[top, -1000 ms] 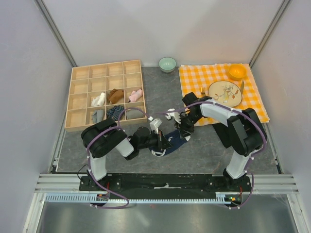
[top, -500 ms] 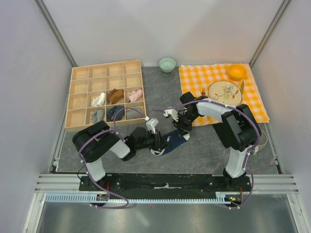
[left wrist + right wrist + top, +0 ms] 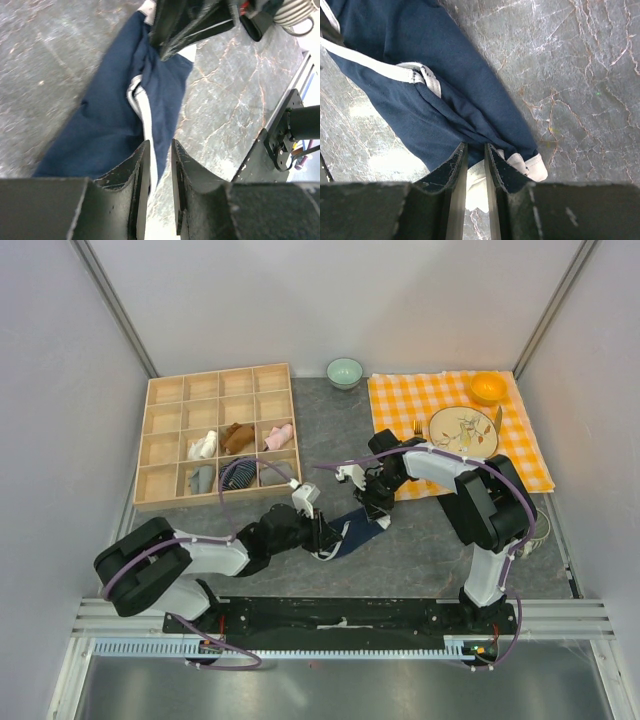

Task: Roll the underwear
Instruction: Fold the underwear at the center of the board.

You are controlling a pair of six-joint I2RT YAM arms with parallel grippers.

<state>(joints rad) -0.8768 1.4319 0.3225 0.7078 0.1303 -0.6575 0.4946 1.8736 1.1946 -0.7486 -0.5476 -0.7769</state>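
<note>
- Underwear (image 3: 352,533) lay unrolled on the grey table (image 3: 420,550), bunched lengthwise and stretched slantwise between your two grippers.
- Left gripper (image 3: 160,146): its jaws stood slightly apart with the white trim running between them. You could not tell whether it gripped.
- Right gripper (image 3: 474,146): it was clamped on the garment's right end.
- Step in hand, by judgement: straightening before rolling. Your next move called for a firm left pinch, then turning that end over toward the right.

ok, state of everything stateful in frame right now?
underwear: unrolled, bunched lengthwise, lying between the two grippers.
left gripper: jaws slightly apart over one end's white trim; grip unclear.
right gripper: closed on the other end.
organizer tray: several cells hold rolled garments.
</note>
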